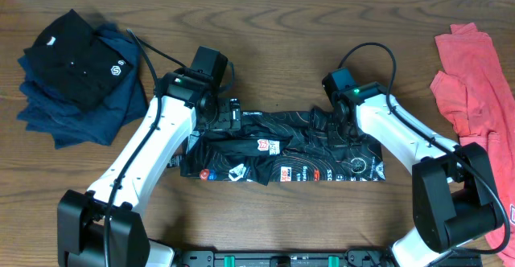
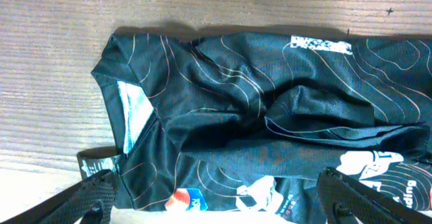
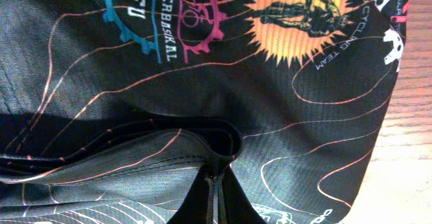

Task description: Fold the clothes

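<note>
The black jersey (image 1: 273, 161) with thin contour lines and sponsor patches lies folded into a long strip across the middle of the table. My left gripper (image 1: 232, 119) is over the strip's far left edge. In the left wrist view its fingers (image 2: 219, 207) are spread wide and empty above the jersey (image 2: 236, 96), near the collar. My right gripper (image 1: 335, 134) is on the strip's right part. In the right wrist view its fingers (image 3: 213, 187) are shut on a raised fold of the jersey (image 3: 304, 116).
A black polo with a white hexagon logo (image 1: 76, 54) lies on navy garments (image 1: 88, 114) at the far left. A coral-red shirt (image 1: 475, 82) lies at the right edge. Bare wooden table (image 1: 273, 26) lies beyond the jersey.
</note>
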